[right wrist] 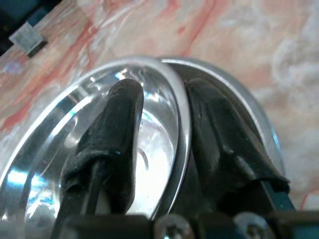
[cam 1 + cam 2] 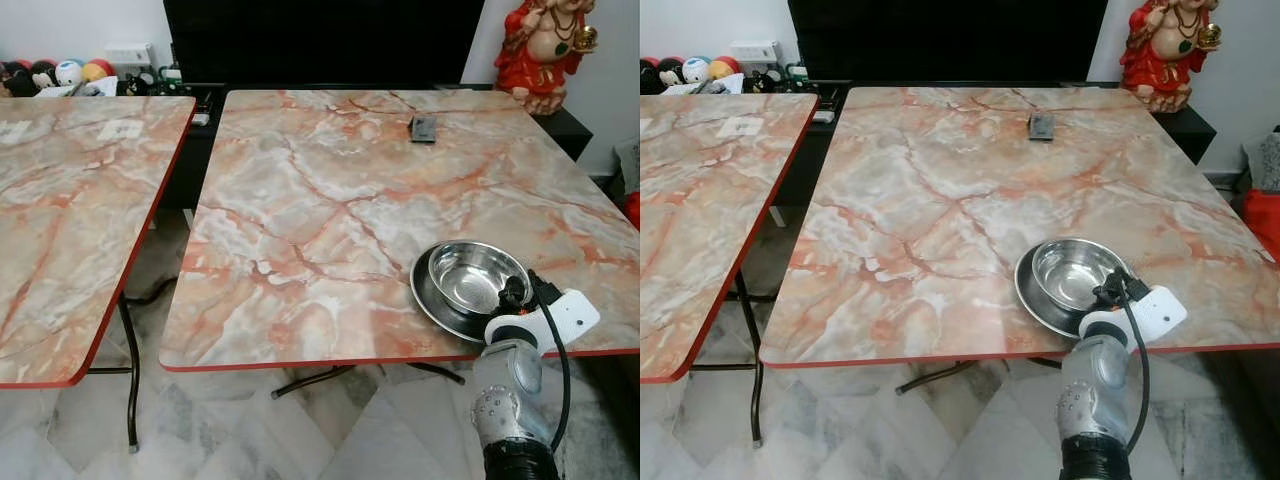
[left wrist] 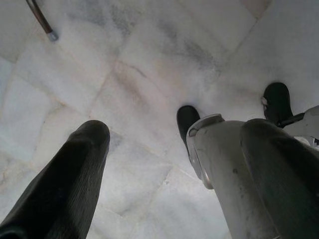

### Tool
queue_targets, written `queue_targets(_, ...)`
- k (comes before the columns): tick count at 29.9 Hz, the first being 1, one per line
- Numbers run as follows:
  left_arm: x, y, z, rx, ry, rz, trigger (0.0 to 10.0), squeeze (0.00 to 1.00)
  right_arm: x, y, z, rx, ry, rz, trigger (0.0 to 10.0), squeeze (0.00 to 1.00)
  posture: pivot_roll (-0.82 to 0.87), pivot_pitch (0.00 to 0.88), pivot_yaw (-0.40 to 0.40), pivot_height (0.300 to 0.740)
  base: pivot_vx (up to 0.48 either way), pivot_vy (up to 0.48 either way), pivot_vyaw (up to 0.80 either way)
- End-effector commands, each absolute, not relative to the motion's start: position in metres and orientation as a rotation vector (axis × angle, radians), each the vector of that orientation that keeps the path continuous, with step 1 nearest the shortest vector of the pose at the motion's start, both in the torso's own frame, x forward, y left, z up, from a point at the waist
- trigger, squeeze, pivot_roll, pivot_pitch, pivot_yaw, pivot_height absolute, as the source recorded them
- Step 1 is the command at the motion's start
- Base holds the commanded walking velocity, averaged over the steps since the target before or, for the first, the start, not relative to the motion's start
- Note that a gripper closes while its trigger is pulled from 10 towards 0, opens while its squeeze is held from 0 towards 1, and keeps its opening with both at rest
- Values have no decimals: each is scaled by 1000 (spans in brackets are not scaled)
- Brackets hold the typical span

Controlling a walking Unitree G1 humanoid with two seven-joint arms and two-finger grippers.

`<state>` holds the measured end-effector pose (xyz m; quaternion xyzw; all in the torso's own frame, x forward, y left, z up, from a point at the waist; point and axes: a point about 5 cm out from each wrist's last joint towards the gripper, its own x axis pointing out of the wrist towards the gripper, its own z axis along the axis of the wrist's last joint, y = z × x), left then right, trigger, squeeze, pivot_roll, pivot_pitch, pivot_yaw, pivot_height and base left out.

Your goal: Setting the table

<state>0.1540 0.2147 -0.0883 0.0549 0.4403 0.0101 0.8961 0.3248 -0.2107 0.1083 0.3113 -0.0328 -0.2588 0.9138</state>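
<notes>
Marble table [image 2: 330, 230]; upright steel bowl [image 2: 474, 274] on steel plate [image 2: 432, 300], rim between right pincer's open fingers.

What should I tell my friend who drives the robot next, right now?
Right gripper: jaws stand open around the rim of the steel bowl, one finger inside, one outside.
Left gripper: hangs idle over the floor, jaws apart, holding nothing.
The bowl sits in a steel plate near the front edge of the marble table.
Done: plate and bowl are on the table.
Left: probably back the arm away.
</notes>
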Motion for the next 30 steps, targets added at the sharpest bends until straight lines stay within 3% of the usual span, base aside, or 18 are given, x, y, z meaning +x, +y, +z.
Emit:
queue_targets(1, 148, 214, -92, 122, 944, 17, 10000, 0, 322, -211, 108, 627, -63, -536, 10000, 0, -26, 97, -22, 740, 0, 0, 0)
queue_targets(17, 148, 214, -91, 123, 945, 13, 10000, 0, 304, -218, 114, 570, -99, -566, 10000, 0, -35, 81, -22, 740, 0, 0, 0)
queue_targets(30, 147, 213, -92, 124, 943, 13, 10000, 0, 298, -210, 138, 275, -188, -356, 10000, 0, -47, 34, -29, 740, 0, 0, 0)
